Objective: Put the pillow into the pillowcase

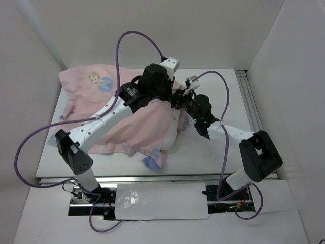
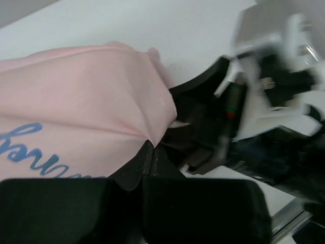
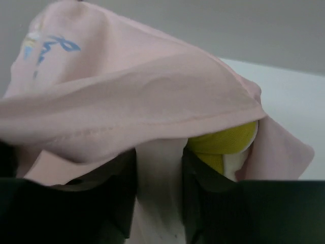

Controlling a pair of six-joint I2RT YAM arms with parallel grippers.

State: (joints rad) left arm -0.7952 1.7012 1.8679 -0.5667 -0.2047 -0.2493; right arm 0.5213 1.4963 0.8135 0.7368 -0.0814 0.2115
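Cloth: pillowcase (image 1: 127,122) thin, limp, likely slippery, so grip its mouth hem | pillow (image 3: 223,142) soft, bulky, light; under the case on the left half of the table (image 1: 218,152), yellow edge showing | left gripper (image 2: 151,150) pinched shut on case fabric, arm stretched from the near-left corner | right gripper (image 3: 159,168) raised at the mouth, jaws apart with pale cloth between — held or not, cannot tell

I work over a flat white tabletop (image 1: 208,155) filling the frame's middle, boxed in by plain white wall panels (image 1: 203,30). A silver metal rail (image 1: 252,109) runs down its right edge. A glossy white sheet (image 1: 162,202) lies at bottom centre.
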